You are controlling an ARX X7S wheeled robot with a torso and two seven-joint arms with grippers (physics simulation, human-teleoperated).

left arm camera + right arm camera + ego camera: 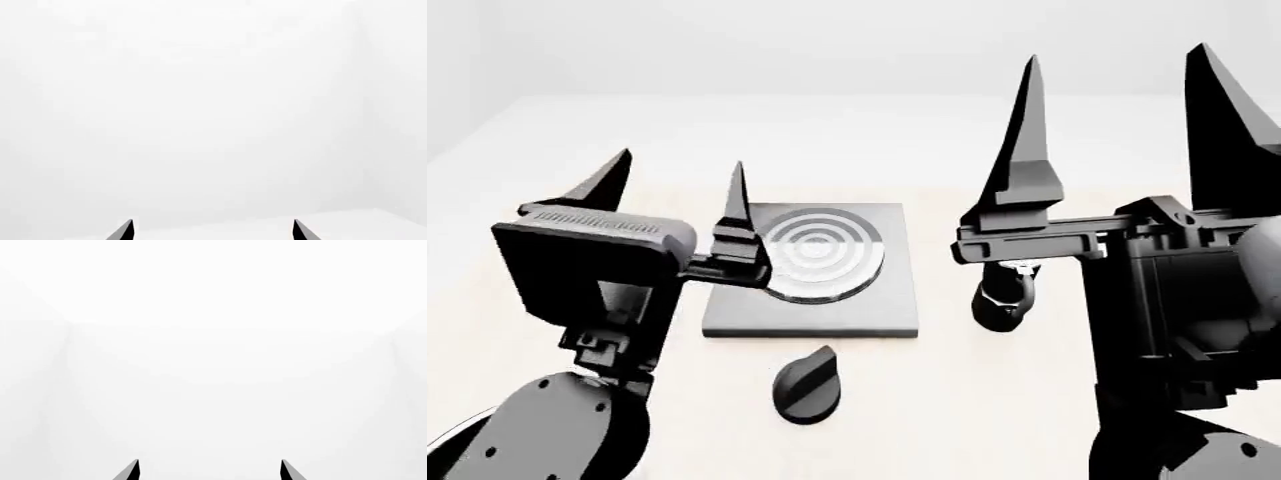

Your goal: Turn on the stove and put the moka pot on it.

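Both arms are raised with fingers pointing up. The left hand (681, 185) and the right hand (1134, 100) are spread wide, holding nothing. On the pale desk (988, 400) the stove (814, 270) lies at centre, its black knob (807, 385) just nearer. The moka pot (1008, 295) stands right of the stove, partly hidden behind the right hand.

Matte black boxy arms, each claw (678, 205) with two pointed tapering fingers
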